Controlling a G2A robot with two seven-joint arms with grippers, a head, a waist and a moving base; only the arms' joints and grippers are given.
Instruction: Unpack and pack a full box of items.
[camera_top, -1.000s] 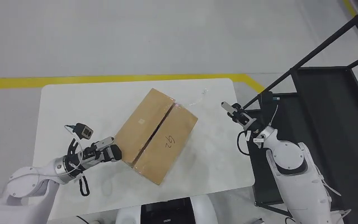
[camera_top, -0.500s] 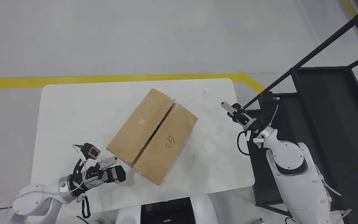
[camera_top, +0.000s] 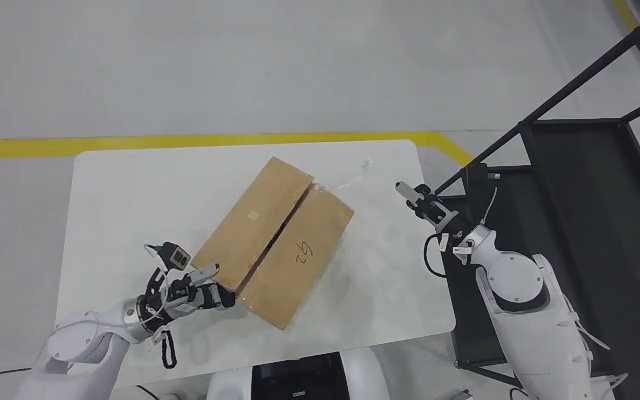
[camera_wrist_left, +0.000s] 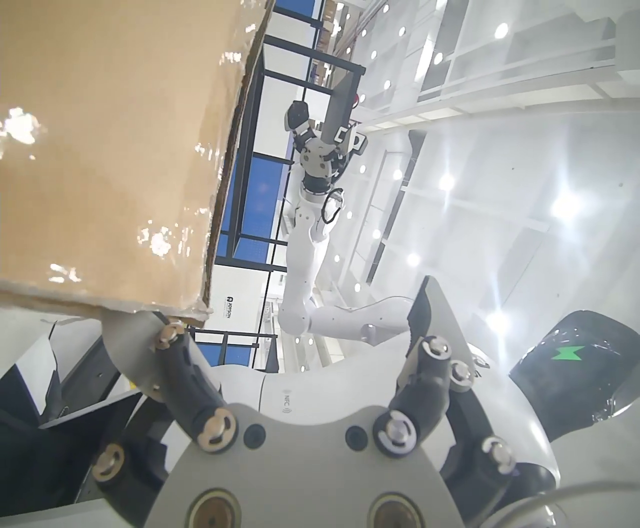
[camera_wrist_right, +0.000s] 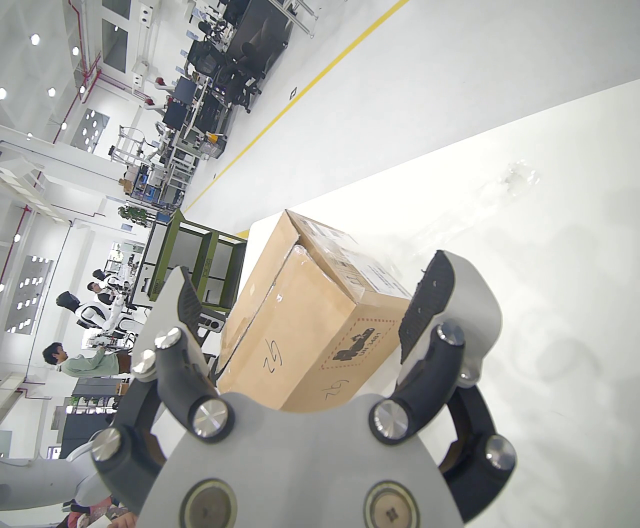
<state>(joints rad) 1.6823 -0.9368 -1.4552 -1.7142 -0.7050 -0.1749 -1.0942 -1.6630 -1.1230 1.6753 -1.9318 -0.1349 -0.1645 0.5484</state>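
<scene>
A closed brown cardboard box (camera_top: 272, 240) lies at an angle in the middle of the white table (camera_top: 120, 200), its flaps meeting along a centre seam. My left gripper (camera_top: 215, 292) stands open at the box's near left side. In the left wrist view one finger (camera_wrist_left: 131, 336) touches the box (camera_wrist_left: 110, 150) at its bottom edge, while the other finger (camera_wrist_left: 426, 320) is free. My right gripper (camera_top: 412, 196) hovers open by the table's right edge, apart from the box (camera_wrist_right: 310, 320). Nothing sits between its fingers (camera_wrist_right: 431, 295).
A clear strip of tape (camera_top: 350, 178) lies on the table beyond the box's far right corner and is the tape (camera_wrist_right: 500, 187) in the right wrist view. A black cart (camera_top: 575, 190) stands right of the table. A yellow floor line (camera_top: 200, 143) runs behind.
My left gripper drew back from the box's left side toward the table's front, then came in again lower along that side. The right arm and the box have not moved.
</scene>
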